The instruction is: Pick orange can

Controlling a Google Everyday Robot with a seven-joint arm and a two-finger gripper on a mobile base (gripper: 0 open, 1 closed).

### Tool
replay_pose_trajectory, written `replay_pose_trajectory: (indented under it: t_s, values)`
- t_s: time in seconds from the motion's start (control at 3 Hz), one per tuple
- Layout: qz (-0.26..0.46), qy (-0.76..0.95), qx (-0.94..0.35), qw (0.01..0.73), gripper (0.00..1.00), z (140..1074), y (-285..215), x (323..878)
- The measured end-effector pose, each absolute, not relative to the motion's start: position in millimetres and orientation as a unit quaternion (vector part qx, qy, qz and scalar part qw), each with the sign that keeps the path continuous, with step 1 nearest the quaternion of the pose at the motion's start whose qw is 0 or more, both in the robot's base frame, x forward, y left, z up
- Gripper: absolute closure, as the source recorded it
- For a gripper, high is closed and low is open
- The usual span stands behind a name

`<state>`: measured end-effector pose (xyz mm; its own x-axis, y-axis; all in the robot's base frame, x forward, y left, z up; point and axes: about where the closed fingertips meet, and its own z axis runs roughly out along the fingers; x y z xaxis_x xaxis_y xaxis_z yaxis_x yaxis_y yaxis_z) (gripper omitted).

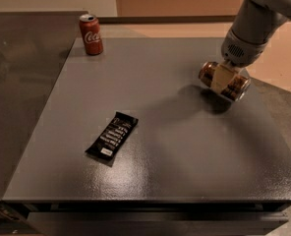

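The orange can (237,86) lies on its side, dark orange-brown with silver ends, at the right of the grey table (160,68). My gripper (223,78) comes down from the upper right and is shut on the can's middle, one beige finger across its front. The can hangs a little above the tabletop, with its shadow on the surface just below it.
A red Coca-Cola can (91,34) stands upright at the table's far left corner. A black snack bar wrapper (112,138) lies flat left of centre, nearer the front. The table's right edge runs close behind the gripper.
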<state>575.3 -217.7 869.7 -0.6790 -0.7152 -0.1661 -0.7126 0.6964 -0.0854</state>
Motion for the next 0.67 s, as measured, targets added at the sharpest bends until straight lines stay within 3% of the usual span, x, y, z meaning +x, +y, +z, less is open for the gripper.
replay_pose_trajectory:
  t_s: [0.67]
  values:
    - [-0.014,0.886,-0.44,0.147,1.0,945,-203,579]
